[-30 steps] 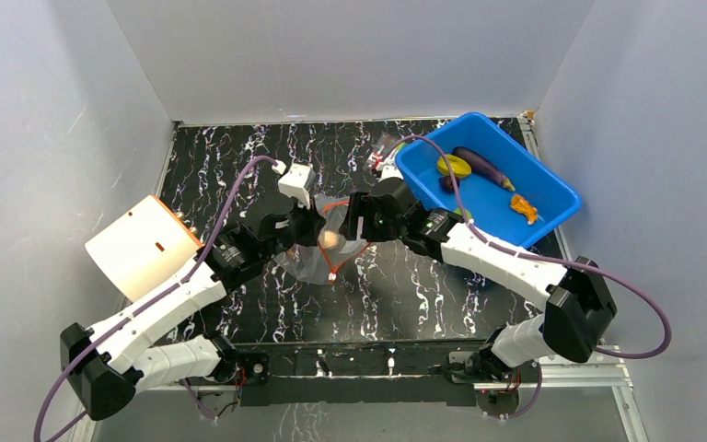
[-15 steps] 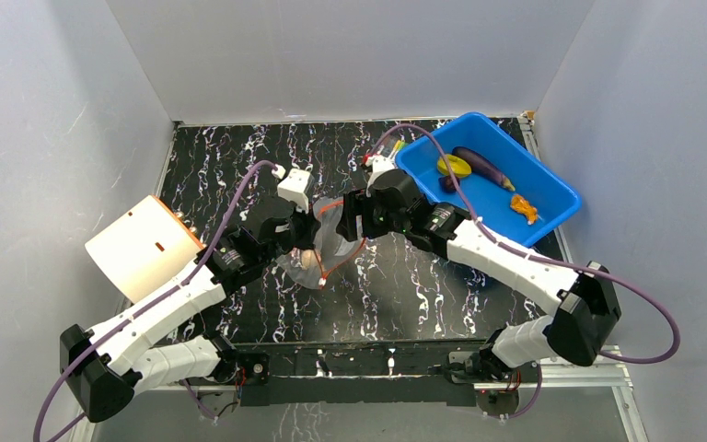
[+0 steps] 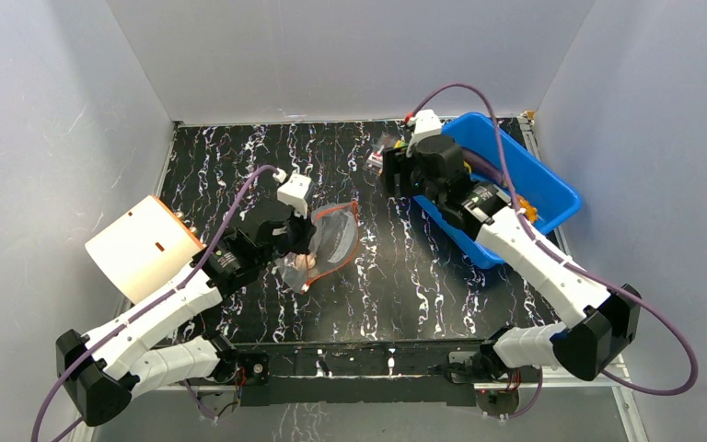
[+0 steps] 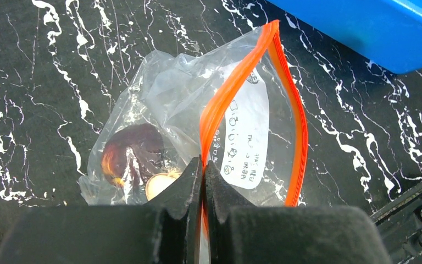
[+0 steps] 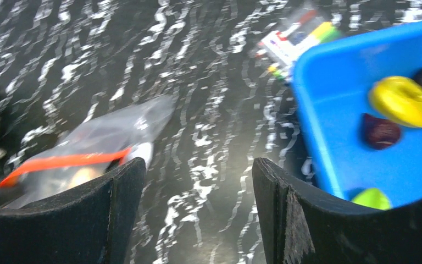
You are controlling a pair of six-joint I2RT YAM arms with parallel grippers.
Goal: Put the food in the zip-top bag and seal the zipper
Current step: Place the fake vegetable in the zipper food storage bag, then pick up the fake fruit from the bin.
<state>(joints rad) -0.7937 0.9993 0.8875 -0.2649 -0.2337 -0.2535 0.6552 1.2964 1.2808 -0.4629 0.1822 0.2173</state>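
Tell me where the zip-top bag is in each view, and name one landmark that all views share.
Top external: the zip-top bag lies just left of centre.
Left wrist: it fills the middle, with its mouth open.
Right wrist: it is at the lower left, blurred.
Shared landmark: the blue bin, towards the right in every view.

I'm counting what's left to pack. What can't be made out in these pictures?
- Top view: the right arm covers most of the blue bin.
- Right wrist view: blurred; bin cut off at right edge; green piece half behind the right gripper.
- Left wrist view: crinkled bag and left gripper obscure the foods inside.
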